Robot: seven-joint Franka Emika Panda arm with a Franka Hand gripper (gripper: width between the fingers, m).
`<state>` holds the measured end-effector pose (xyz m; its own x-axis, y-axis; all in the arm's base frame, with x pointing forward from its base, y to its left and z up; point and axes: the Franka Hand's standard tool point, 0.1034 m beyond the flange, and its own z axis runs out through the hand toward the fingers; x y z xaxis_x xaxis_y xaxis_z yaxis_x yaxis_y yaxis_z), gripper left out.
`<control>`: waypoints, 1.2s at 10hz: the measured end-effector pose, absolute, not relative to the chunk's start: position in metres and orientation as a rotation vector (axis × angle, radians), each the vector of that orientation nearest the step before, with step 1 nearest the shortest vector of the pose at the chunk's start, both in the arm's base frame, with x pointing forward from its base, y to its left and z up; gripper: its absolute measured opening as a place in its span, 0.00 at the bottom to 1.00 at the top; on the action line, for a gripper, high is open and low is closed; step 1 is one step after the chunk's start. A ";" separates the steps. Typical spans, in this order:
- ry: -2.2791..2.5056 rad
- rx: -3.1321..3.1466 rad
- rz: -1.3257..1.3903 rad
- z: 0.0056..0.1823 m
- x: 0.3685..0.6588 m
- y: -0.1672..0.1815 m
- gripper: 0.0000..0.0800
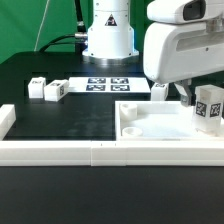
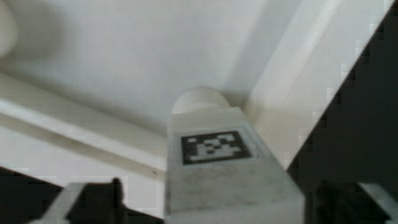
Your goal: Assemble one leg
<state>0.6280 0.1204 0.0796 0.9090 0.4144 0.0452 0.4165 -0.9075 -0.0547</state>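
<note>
My gripper [image 1: 200, 97] is at the exterior view's right, closing on a white leg [image 1: 208, 108] with a black-and-white tag, upright over the right part of the large white tabletop piece [image 1: 150, 128]. In the wrist view the leg [image 2: 217, 150] sits between my dark fingers [image 2: 100, 201], its rounded tip pointing at the tabletop [image 2: 125, 50] near a raised edge. Two more legs [image 1: 37, 88] [image 1: 56, 90] lie on the black mat at the left. A third [image 1: 158, 90] lies behind the tabletop.
The marker board [image 1: 108, 84] lies flat at the back centre by the arm's base [image 1: 107, 35]. A low white wall [image 1: 60, 151] runs along the front of the mat, and a short one [image 1: 5, 118] stands on the left.
</note>
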 end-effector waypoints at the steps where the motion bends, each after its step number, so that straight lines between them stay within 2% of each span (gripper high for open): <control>1: -0.655 -3.008 -0.050 0.079 0.628 0.120 0.47; 2: -0.653 -3.009 -0.050 0.079 0.628 0.119 0.36; 6: -0.511 -3.033 -0.047 0.079 0.628 0.119 0.36; 12: 0.758 -2.968 -0.074 0.077 0.630 0.121 0.36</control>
<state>0.6298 0.1214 0.0774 0.8767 -0.4802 0.0275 -0.4765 -0.8749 -0.0864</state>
